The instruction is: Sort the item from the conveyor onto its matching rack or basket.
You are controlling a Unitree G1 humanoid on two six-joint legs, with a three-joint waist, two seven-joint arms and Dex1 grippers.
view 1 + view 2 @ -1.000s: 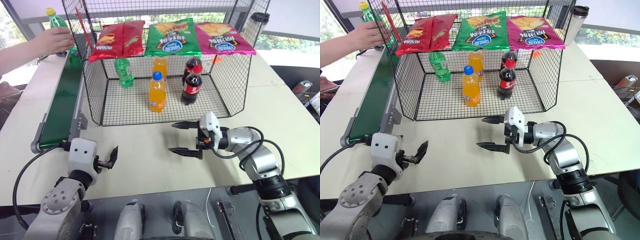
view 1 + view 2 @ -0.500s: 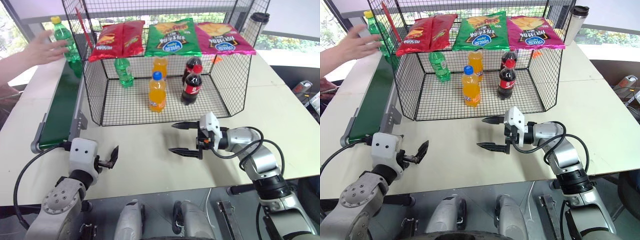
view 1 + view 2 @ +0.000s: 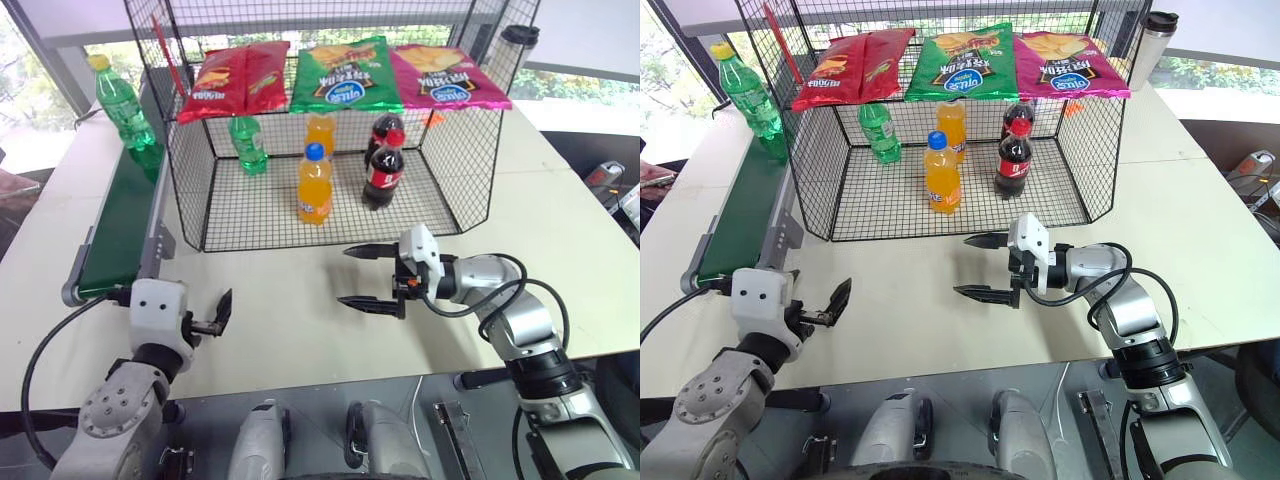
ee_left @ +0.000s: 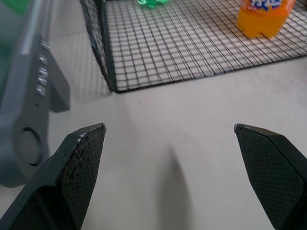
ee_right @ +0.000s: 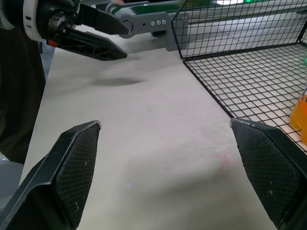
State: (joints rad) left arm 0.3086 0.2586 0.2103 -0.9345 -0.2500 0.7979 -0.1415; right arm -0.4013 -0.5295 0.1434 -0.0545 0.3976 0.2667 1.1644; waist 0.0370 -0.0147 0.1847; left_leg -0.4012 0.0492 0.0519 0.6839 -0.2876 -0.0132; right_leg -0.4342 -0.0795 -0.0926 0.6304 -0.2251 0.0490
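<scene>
The item, a clear-green bottle with a yellow cap (image 3: 120,105), stands upright on the far end of the dark-green conveyor (image 3: 118,220), just left of the black wire cage (image 3: 440,170). My left gripper (image 3: 222,313) hovers open over the table near the conveyor's near end, empty, far from the bottle. In the left wrist view its fingers (image 4: 81,163) stand wide apart, facing the cage's near corner. My right gripper (image 3: 343,275) is open and empty in front of the cage, pointing left toward the left gripper (image 5: 91,33).
Three chip bags (image 3: 345,72) lie on the cage's top shelf. Inside the cage stand a green bottle (image 3: 247,143), orange soda bottles (image 3: 314,185) and cola bottles (image 3: 383,170). A dark-lidded tumbler (image 3: 512,50) stands at the back right.
The person's hand has let go of the green bottle and left the view. The bottle now stands alone on the conveyor. My left gripper has begun to move slightly; my right gripper stays where it was.
</scene>
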